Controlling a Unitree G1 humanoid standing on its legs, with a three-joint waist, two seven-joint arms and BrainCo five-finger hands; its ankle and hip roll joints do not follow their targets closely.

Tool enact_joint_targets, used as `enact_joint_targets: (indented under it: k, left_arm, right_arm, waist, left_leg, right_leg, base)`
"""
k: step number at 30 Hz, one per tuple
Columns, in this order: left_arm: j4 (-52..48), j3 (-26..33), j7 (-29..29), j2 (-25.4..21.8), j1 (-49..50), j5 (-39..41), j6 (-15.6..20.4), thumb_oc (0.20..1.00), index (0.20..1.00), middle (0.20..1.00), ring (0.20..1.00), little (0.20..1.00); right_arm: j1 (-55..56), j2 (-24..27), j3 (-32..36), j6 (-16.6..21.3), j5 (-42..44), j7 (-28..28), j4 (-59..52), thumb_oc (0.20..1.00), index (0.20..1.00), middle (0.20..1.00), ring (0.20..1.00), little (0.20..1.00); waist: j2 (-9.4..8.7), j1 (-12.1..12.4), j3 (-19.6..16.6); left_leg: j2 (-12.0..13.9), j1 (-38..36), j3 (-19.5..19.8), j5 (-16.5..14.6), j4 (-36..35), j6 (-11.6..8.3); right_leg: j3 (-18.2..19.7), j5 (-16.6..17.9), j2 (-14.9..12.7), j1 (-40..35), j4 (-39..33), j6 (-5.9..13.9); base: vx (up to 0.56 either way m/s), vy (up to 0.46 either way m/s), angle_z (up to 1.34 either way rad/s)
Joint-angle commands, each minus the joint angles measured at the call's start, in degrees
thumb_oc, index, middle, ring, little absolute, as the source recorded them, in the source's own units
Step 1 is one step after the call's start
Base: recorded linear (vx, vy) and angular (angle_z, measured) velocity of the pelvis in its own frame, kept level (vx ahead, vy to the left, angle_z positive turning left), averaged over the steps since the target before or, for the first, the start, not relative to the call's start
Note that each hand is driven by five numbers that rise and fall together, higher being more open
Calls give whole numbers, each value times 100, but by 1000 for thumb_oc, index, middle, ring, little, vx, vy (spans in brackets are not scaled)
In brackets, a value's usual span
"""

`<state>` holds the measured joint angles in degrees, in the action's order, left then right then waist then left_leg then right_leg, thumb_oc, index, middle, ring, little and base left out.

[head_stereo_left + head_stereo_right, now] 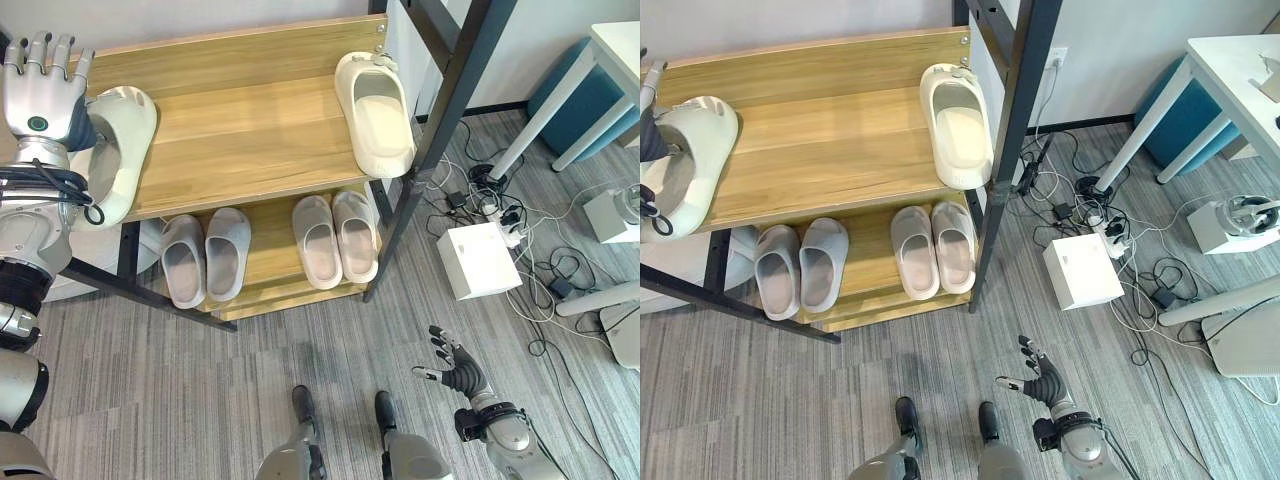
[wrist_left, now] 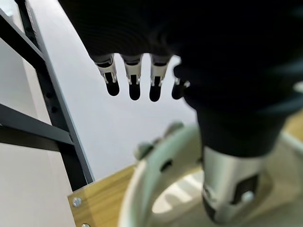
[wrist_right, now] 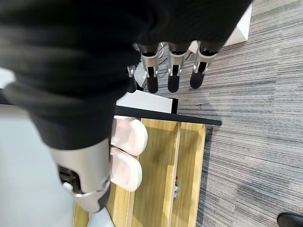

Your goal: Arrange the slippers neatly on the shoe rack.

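Just beside the spread, empty fingers of the left hand [image 1: 40,95], one cream slipper [image 1: 118,150] is seen on the top shelf [image 1: 240,130], well apart from its partner [image 1: 375,110], so pairing is judged left.

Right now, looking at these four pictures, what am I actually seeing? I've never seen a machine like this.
This is a humanoid robot tidying slippers. Two pictures come from cameras in its head, looking down; the other two from cameras on its wrists. Before it stands a wooden shoe rack. On the top shelf lie two cream slippers, far apart: one at the right end, one at the left end beside the raised left hand, whose fingers are straight, holding nothing. Below sit a grey pair and a pinkish pair. The right hand hangs open over the carpet, also holding nothing. A white box and cables lie on the floor.
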<state>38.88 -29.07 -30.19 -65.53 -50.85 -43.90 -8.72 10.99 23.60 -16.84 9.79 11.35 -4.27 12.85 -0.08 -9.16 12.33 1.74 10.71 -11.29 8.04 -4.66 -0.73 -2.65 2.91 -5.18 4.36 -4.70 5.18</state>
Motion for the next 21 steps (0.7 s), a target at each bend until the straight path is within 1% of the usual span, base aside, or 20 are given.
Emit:
enact_joint_targets:
  k: [1, 2, 6, 16, 19, 20, 21]
  left_arm:
    - [485, 10, -184, -170, -947, -72, -225, 448, 448, 448, 448, 448]
    - [547, -22, -230, -155, -990, -67, -254, 200, 200, 200, 200, 200]
    - [433, 138, -292, -58, -935, 13, -277, 200, 200, 200, 200, 200]
    - [119, 329, -206, 93, -661, 14, -143, 200, 200, 200, 200, 200]
    - [-101, 297, -132, 281, -589, -97, -85, 200, 200, 200, 200, 200]
    - [-314, 200, -85, 438, -612, -243, -49, 200, 200, 200, 200, 200]
    - [-393, 160, -69, 499, -637, -286, -36, 200, 200, 200, 200, 200]
  right_arm:
    - [-21, 57, 195, 385, 167, 11, -367, 1000, 1000, 1000, 1000, 1000]
    - [-24, 46, 189, 394, 178, 4, -369, 1000, 1000, 1000, 1000, 1000]
    - [-32, 2, 184, 376, 141, -39, -368, 1000, 1000, 1000, 1000, 1000]
    - [27, -19, 193, 333, 52, -57, -488, 1000, 1000, 1000, 1000, 1000]
    - [28, -47, 166, 303, 33, -72, -444, 1000, 1000, 1000, 1000, 1000]
    - [23, -45, 146, 291, 43, -70, -417, 1000, 1000, 1000, 1000, 1000]
    - [31, -39, 144, 290, 51, -64, -419, 1000, 1000, 1000, 1000, 1000]
  waist:
    - [-119, 92, 13]
    - [-120, 90, 19]
    - [-120, 97, 34]
    - [-41, 104, 40]
    - [-11, 95, 5]
    - [3, 84, -19]
    - [10, 73, -30]
  left_leg:
    - [191, -772, 263, -1044, -34, -255]
    - [187, -765, 263, -1045, -34, -251]
    - [157, -735, 248, -1044, -34, -239]
    - [122, -761, 262, -1055, -34, -235]
    - [137, -798, 277, -1052, -34, -253]
    - [155, -826, 298, -1053, -34, -265]
    - [163, -836, 303, -1053, -34, -267]
  right_leg:
    - [-233, 172, -602, 173, -30, 816]
    - [-233, 176, -608, 181, -30, 819]
    - [-221, 204, -631, 216, -30, 827]
    - [-268, 197, -655, 202, -30, 821]
    - [-291, 165, -644, 153, -30, 799]
    - [-318, 142, -640, 115, -30, 787]
    - [-318, 134, -639, 104, -30, 784]
  base:
    - [3, 48, -3]
    - [0, 0, 0]
    - [0, 0, 0]
    - [-2, -3, 0]
    - [-11, -34, 2]
    - [-13, -68, 4]
    - [-4, -74, 4]
